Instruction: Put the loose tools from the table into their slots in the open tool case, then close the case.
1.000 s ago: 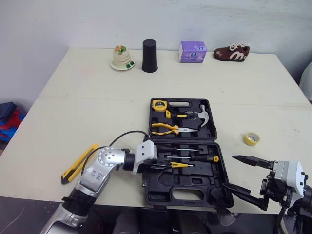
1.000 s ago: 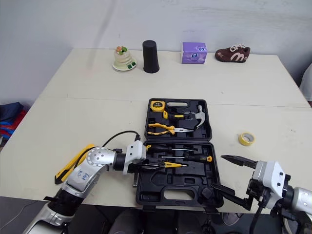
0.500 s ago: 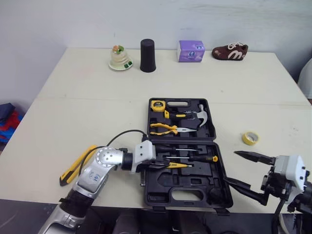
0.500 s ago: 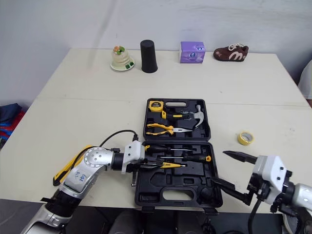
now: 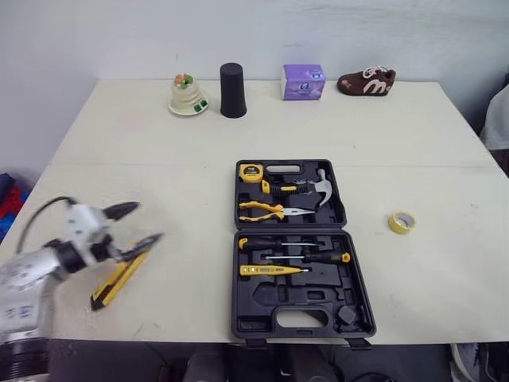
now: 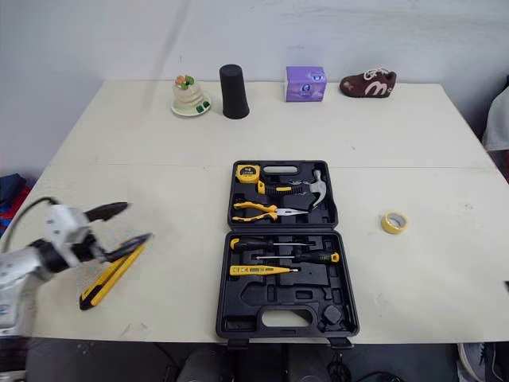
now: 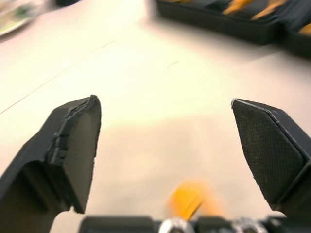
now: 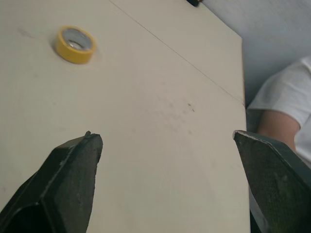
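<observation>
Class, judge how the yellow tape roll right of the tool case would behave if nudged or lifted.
The tape roll lies flat, so a push would probably slide it, not roll it. Small and hollow, it is likely light. Its curved outer wall might slip; pinching through the hole seems safer.

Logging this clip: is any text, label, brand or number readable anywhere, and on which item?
No text can be read in these pictures.
Purple box: pale print on its front, too small to read.
Tape measure: a dark label on its yellow face, too small to read.
</observation>
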`<state>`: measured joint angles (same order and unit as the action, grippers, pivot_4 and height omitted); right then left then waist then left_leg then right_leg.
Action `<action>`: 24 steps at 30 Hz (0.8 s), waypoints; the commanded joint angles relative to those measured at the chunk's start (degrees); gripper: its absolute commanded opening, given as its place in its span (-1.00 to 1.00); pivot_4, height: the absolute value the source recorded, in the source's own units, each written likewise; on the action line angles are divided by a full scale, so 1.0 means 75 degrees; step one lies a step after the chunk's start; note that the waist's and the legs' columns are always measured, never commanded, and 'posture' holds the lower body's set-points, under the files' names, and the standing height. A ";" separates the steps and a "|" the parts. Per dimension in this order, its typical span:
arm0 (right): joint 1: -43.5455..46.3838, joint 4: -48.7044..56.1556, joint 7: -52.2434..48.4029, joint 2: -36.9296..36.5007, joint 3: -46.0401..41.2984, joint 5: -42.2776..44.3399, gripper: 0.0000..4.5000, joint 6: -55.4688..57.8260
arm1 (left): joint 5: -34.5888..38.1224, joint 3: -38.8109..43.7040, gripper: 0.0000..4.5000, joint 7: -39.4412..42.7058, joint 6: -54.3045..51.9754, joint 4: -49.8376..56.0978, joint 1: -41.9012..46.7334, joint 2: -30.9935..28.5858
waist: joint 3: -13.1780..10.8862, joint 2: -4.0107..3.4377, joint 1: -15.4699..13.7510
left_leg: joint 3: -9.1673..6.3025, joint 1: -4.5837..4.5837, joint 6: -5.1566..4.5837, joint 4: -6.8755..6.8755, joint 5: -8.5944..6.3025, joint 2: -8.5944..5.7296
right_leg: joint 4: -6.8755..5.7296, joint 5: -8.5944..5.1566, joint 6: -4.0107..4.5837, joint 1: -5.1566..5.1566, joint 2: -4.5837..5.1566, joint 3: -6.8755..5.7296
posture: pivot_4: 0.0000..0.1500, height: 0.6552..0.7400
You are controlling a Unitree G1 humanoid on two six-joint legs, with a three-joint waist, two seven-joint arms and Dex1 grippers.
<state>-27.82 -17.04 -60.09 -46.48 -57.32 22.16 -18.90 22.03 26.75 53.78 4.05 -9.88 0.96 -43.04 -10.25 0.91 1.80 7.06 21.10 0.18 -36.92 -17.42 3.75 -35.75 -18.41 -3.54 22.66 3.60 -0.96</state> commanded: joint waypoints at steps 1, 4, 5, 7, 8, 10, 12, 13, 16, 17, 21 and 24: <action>-0.0315 -0.1015 0.0349 -0.0215 -0.0623 -0.0150 1.00 -0.0615 | -0.0098 0.1492 0.99 -0.0486 0.0529 -0.1178 -0.0835 -0.0404 | 0.0000 -0.0001 0.0021 | 0.0001 -0.0001 0.0001 0.0003 -0.0001 0.0000 | 0.0001 -0.0002 0.0003 0.0000 0.0003 0.0002 | 1.00 1.00; -0.0565 -0.1971 0.0495 -0.0312 -0.0684 -0.0241 1.00 -0.1076 | -0.0146 0.2201 0.99 -0.0924 0.0853 -0.2088 -0.1303 -0.0664 | 0.0004 0.0006 0.0014 | 0.0001 -0.0006 0.0034 0.0033 -0.0021 0.0005 | 0.0004 -0.0017 0.0031 0.0018 0.0008 0.0002 | 1.00 1.00; -0.0610 -0.2259 0.0510 -0.0352 -0.0659 -0.0241 1.00 -0.1224 | -0.0138 0.2372 0.99 -0.1039 0.0950 -0.2376 -0.1392 -0.0732 | 0.0006 0.0009 0.0008 | 0.0001 -0.0007 0.0053 0.0049 -0.0030 0.0004 | 0.0010 -0.0067 0.0120 0.0020 0.0011 0.0002 | 1.00 1.00; -0.0627 -0.2717 0.0504 -0.0417 -0.0597 -0.0187 1.00 -0.1475 | -0.0072 0.2598 0.99 -0.1092 0.0997 -0.2780 -0.1576 -0.0814 | 0.0010 0.0010 -0.0020 | 0.0001 -0.0015 0.0059 0.0065 -0.0027 0.0002 | 0.0011 -0.0079 0.0143 0.0018 0.0015 -0.0002 | 1.00 1.00; -0.0626 -0.2868 0.0488 -0.0445 -0.0563 -0.0155 1.00 -0.1582 | -0.0056 0.2639 0.99 -0.1084 0.1035 -0.2889 -0.1620 -0.0831 | 0.0012 0.0006 -0.0023 | 0.0001 -0.0016 0.0059 0.0068 -0.0025 0.0000 | 0.0010 -0.0079 0.0142 0.0017 0.0023 -0.0005 | 1.00 1.00; -0.0443 -0.3071 0.0446 -0.0468 -0.0555 0.0094 1.00 -0.1603 | -0.0015 0.2637 0.99 -0.0901 0.1034 -0.2895 -0.1807 -0.0831 | 0.0014 0.0006 -0.0020 | 0.0008 -0.0026 0.0060 0.0086 -0.0019 -0.0004 | 0.0010 -0.0079 0.0143 0.0010 0.0039 -0.0014 | 1.00 1.00; -0.0196 -0.3086 0.0252 -0.0458 -0.0417 0.0341 1.00 -0.1472 | 0.0086 0.2604 0.99 -0.0791 0.1003 -0.2715 -0.1894 -0.0764 | 0.0013 0.0008 -0.0005 | 0.0016 -0.0058 0.0063 0.0103 -0.0016 -0.0005 | 0.0011 -0.0079 0.0143 -0.0012 0.0042 -0.0013 | 1.00 1.00; -0.0107 -0.3049 0.0105 -0.0446 -0.0315 0.0430 1.00 -0.1421 | 0.0134 0.2576 0.99 -0.0752 0.0978 -0.2599 -0.1905 -0.0728 | 0.0014 0.0010 -0.0001 | 0.0017 -0.0072 0.0064 0.0109 -0.0017 -0.0004 | 0.0013 -0.0080 0.0144 -0.0022 0.0042 -0.0013 | 1.00 1.00; 0.0149 -0.2090 -0.0408 -0.0181 0.0109 0.0993 1.00 -0.0996 | 0.0284 0.2399 0.99 -0.0521 0.0890 -0.1952 -0.1951 -0.0644 | 0.0014 0.0010 0.0000 | 0.0025 -0.0088 0.0065 0.0118 -0.0016 -0.0004 | 0.0009 -0.0080 0.0143 -0.0031 0.0042 -0.0012 | 1.00 1.00; 0.0216 -0.1618 -0.0552 -0.0057 0.0287 0.1181 1.00 -0.0859 | 0.0333 0.2321 0.99 -0.0428 0.0846 -0.1680 -0.1964 -0.0620 | 0.0014 0.0008 0.0006 | 0.0026 -0.0089 0.0066 0.0121 -0.0015 -0.0003 | 0.0006 -0.0078 0.0139 -0.0031 0.0042 -0.0012 | 1.00 1.00; 0.0507 0.0255 -0.0776 0.0319 0.1067 0.1760 1.00 -0.0203 | 0.0710 0.2069 0.99 -0.0218 0.0200 -0.0480 -0.2077 -0.0482 | 0.0015 0.0000 0.0027 | 0.0035 -0.0094 0.0070 0.0121 -0.0010 -0.0003 | -0.0013 -0.0017 0.0024 -0.0029 0.0042 -0.0007 | 1.00 1.00; 0.0649 0.2096 -0.1052 0.0521 0.1963 0.2156 1.00 0.0211 | 0.1106 0.1909 0.99 0.0028 -0.0634 0.0533 -0.2455 -0.0433 | 0.0016 -0.0003 0.0057 | 0.0039 -0.0093 0.0071 0.0124 -0.0009 -0.0002 | -0.0014 -0.0016 0.0021 -0.0025 0.0040 -0.0002 | 1.00 1.00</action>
<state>-22.90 -8.77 -66.72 -42.68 -44.54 35.44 -18.71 27.79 40.87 52.90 2.43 -9.93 -15.65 -46.15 -10.14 0.89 2.23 7.35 20.41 0.71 -35.98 -17.48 3.74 -35.87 -18.55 -3.41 22.50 3.88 -0.97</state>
